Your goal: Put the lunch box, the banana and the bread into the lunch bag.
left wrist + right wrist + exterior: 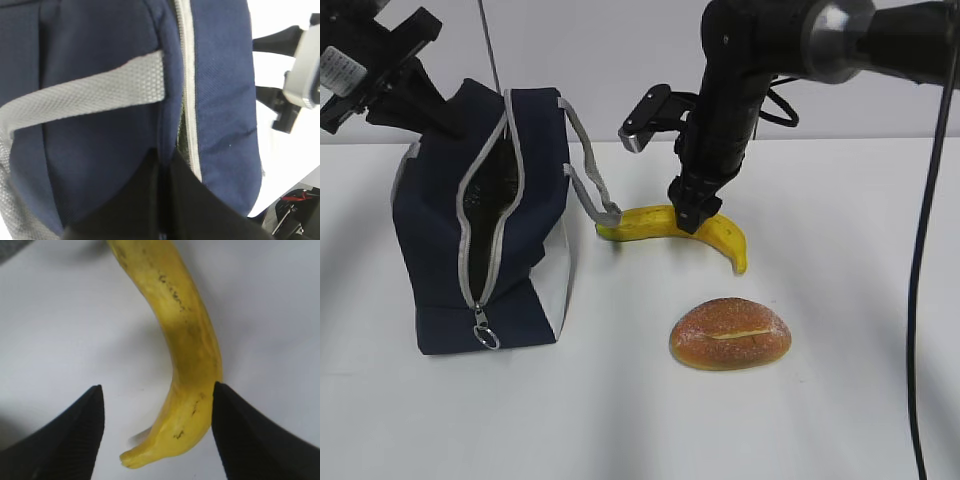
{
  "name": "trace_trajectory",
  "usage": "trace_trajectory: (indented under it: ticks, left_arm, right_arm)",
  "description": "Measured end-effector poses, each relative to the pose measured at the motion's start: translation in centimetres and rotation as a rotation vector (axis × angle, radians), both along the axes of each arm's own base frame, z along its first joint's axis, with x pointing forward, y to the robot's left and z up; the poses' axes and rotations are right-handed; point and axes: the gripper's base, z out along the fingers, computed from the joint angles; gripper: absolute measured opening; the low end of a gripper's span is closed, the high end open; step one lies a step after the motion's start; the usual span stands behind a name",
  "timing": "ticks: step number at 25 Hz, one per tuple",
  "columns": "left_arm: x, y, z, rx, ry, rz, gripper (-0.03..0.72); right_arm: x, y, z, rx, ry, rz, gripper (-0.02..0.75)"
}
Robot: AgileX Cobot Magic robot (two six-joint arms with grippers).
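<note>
Navy-blue fabric lunch bag (490, 225) interior dark, contents unreadable | left gripper (162, 200) pinched together on bag's edge | right gripper (157, 435) apart, straddling curved yellow banana (187, 350), 12 o'clock from glossy slit bun (730, 334)

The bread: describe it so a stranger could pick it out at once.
Start at the navy lunch bag standing on the left of the table. To its right lies the banana; nearer the camera sits the bread, an oval golden-brown bun with one lengthwise slit.

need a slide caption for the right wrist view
Open right claw straddles the banana lying on the white table, neither finger touching it yet.
</note>
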Motion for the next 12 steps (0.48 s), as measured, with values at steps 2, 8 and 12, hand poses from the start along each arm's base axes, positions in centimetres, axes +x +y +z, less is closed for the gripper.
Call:
trace_trajectory:
  ticks: [2,8,12]
  left_arm:
    - [0.0,0.0,0.0,0.002,-0.002,-0.003,0.000]
    - [0.0,0.0,0.0,0.008,-0.009,-0.012,0.000]
    - [0.0,0.0,0.0,0.010,-0.010,-0.014,0.000]
  right_arm:
    - [0.5,-0.2,-1.2,-0.023,-0.003,0.003,0.497]
    - [1.9,-0.9,-2.7,-0.017,-0.047,-0.011,0.498]
    - [2.7,-1.3,-4.0,-0.027,-0.053,-0.018,0.498]
